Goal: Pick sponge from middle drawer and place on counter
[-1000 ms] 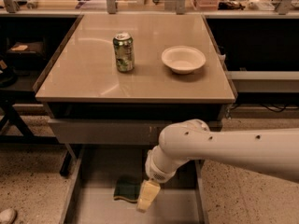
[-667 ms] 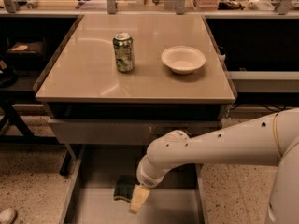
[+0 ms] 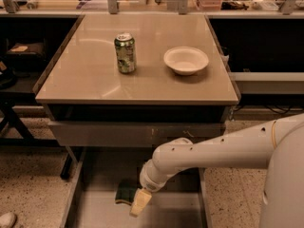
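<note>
The sponge (image 3: 124, 193), dark green with a yellow edge, lies on the floor of the open middle drawer (image 3: 95, 213), left of centre. My gripper (image 3: 139, 202) hangs from the white arm inside the drawer, right beside the sponge's right edge and partly over it. Its pale fingertip (image 3: 140, 202) points down and left. The beige counter (image 3: 95, 80) spreads above the drawer.
A green can (image 3: 125, 52) and a white bowl (image 3: 186, 60) stand on the counter. A shut grey drawer front (image 3: 95, 133) sits just above the open one. The white arm (image 3: 213, 151) crosses from the right. Dark shelving flanks the counter.
The arm has swung left and lower into the drawer, bringing the gripper from right of the sponge to its right edge.
</note>
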Controlling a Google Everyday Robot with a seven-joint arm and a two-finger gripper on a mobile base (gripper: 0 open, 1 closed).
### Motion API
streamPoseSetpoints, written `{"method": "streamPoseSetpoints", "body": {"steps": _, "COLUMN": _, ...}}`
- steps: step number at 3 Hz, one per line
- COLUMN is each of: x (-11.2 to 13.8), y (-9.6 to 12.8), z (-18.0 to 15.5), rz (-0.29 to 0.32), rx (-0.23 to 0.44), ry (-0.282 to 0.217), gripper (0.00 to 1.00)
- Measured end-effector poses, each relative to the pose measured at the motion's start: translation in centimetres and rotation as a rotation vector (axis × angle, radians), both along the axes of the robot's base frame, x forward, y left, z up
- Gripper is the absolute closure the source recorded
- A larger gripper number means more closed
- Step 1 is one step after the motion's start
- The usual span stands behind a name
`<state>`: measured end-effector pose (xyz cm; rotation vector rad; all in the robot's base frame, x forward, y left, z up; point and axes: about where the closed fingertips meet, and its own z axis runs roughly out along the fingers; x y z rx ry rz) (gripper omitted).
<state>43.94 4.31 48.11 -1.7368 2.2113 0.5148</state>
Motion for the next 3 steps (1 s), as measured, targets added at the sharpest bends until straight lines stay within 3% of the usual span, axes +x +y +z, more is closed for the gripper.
{"method": "streamPoseSetpoints", "body": {"steps": 1, "x": 1.8, "y": 1.2, "z": -3.7, "rz": -0.030, "rx": 0.080, "ry": 0.012, "gripper": 0.00}}
{"method": "streamPoseSetpoints", "body": {"steps": 2, "x": 2.6, "y": 2.2, "z": -6.8, "rz": -0.045, "rx": 0.118, "ry": 0.023, "gripper": 0.00}}
{"method": "streamPoseSetpoints", "body": {"steps": 3, "x": 2.4, "y": 2.4, "z": -7.5, "rz": -0.035, "rx": 0.123, "ry": 0.032, "gripper": 0.00}}
